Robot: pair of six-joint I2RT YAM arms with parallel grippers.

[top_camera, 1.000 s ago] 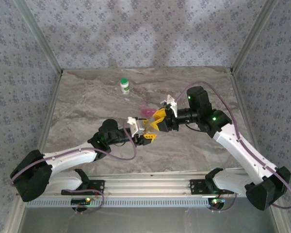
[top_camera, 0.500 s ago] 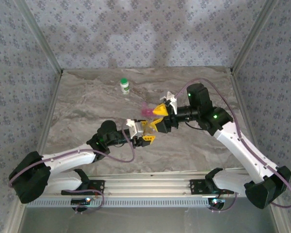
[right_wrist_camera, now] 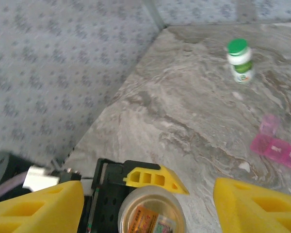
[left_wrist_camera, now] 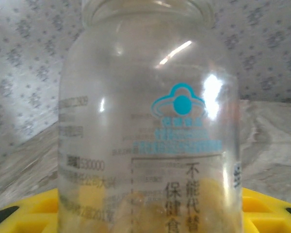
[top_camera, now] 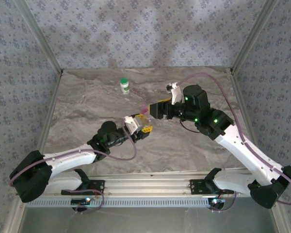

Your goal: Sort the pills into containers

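Pilot: Right hand (right_wrist_camera: 149, 189) has backed off and lifted clear of my left hand (top_camera: 140, 129) since a second ago. Its yellow fingers were only partly open then; now they stand wide apart with nothing between them.

Spotter: And the left one?

Pilot: Left hand is closed partway around the clear vial (left_wrist_camera: 150, 121), holding it upright near the middle of the bench (top_camera: 87, 111). I can't tell whether the base touches the surface.

Spotter: How does the vial look?

Pilot: It's see-through, with rounded shoulders and a narrower neck. There's a teal logo on the wall and dark printed characters under it. Yellowish lumps sit at the bottom. From my right wrist camera I'm looking down on its round top, and orange shows through.

Spotter: Where are the other containers?

Pilot: The pink pill case (top_camera: 144, 109) lies flat on the bench just beyond the left hand, close to the tip of my right. The white bottle (top_camera: 124, 86) with the green cap stands upright further back and to the left, well apart from both hands.
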